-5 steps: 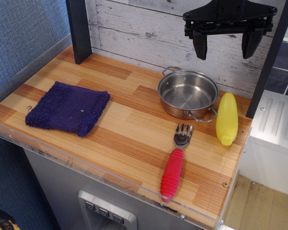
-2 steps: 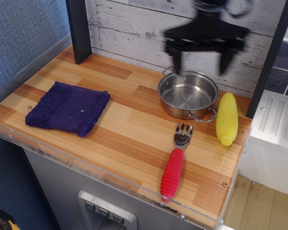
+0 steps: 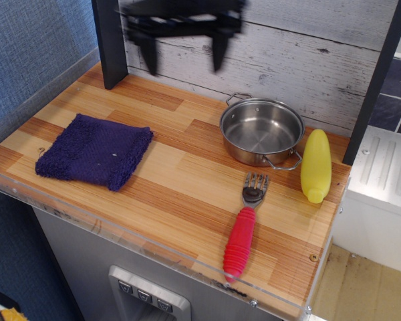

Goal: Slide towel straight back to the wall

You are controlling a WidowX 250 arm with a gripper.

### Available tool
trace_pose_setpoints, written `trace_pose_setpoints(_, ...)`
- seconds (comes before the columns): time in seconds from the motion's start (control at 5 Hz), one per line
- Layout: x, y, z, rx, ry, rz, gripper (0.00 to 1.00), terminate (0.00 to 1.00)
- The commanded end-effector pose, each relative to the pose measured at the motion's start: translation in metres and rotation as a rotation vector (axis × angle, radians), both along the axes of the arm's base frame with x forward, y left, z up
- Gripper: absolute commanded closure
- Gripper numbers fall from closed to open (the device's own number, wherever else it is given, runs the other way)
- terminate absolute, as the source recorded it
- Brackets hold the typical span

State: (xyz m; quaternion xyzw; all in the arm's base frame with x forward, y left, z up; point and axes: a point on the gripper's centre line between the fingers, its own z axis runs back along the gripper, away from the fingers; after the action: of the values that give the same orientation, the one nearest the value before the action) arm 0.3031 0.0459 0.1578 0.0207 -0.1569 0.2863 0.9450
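Note:
The towel (image 3: 95,150), a dark purple-blue knitted square, lies flat on the wooden counter near its front left. The whitewashed wood-plank wall (image 3: 301,63) runs along the back of the counter. My black gripper (image 3: 184,65) hangs blurred high in front of the wall, back centre-left, well above and behind the towel. Its two fingers point down and stand wide apart, with nothing between them.
A steel pot (image 3: 261,131) stands at the back right, a yellow corn-shaped toy (image 3: 316,166) beside it. A fork with a red handle (image 3: 244,231) lies in front of the pot. A dark post (image 3: 111,43) stands at the back left. A blue textured wall (image 3: 27,53) borders the left side.
My gripper has moved left across the back wall, from above the pot's right side to the back centre-left. The towel and other objects have not moved.

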Motion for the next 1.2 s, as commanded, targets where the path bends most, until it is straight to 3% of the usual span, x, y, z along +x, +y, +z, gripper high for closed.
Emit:
trace_pose_setpoints(0.0,-0.027,0.076,-0.002,0.016,0.007,0.132,0.00,0.00)
trace_pose_setpoints(0.4,-0.038,0.109,-0.049,0.016,0.096,0.144,0.00,0.00)
trace_pose_setpoints(1.0,-0.035,0.096,-0.103,-0.019,0.202,0.069,0.00,0.00)
